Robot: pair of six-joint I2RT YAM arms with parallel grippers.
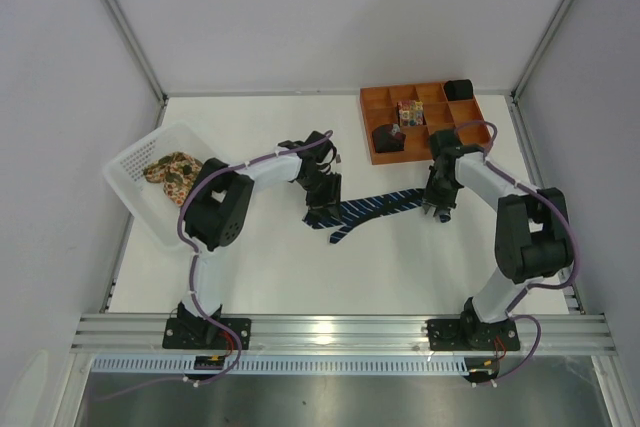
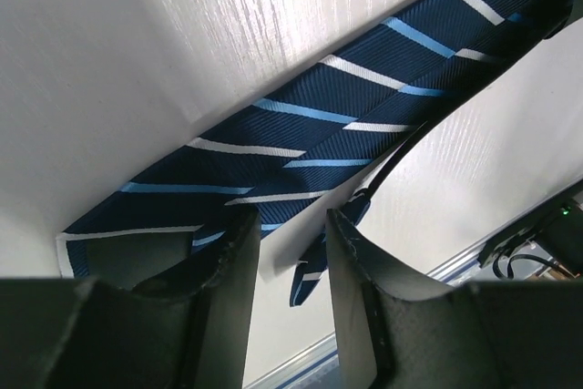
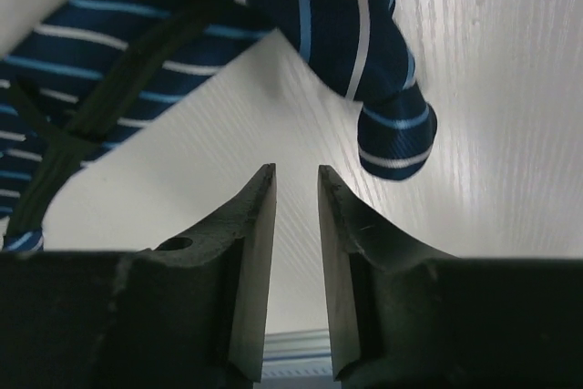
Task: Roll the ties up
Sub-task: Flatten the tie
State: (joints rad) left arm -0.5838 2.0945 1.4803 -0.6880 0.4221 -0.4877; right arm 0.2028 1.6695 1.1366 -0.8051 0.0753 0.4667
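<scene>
The navy tie with pale-blue stripes (image 1: 375,209) lies slantwise on the white table between my two grippers. My left gripper (image 1: 320,209) is open just over its left end; in the left wrist view the tie (image 2: 364,107) runs beyond the gripper (image 2: 290,225), and its narrow tail shows between the fingers. My right gripper (image 1: 437,209) is open and empty at the tie's right end; in the right wrist view that end (image 3: 393,138) is curled over just past the gripper (image 3: 296,170). The tan floral tie (image 1: 172,172) lies bunched in the white basket.
The white perforated basket (image 1: 125,169) stands tilted at the left edge. The orange compartment tray (image 1: 372,99) sits at the back right, with rolled dark ties (image 1: 458,89) and a rolled floral one (image 1: 410,112). White walls close in the table.
</scene>
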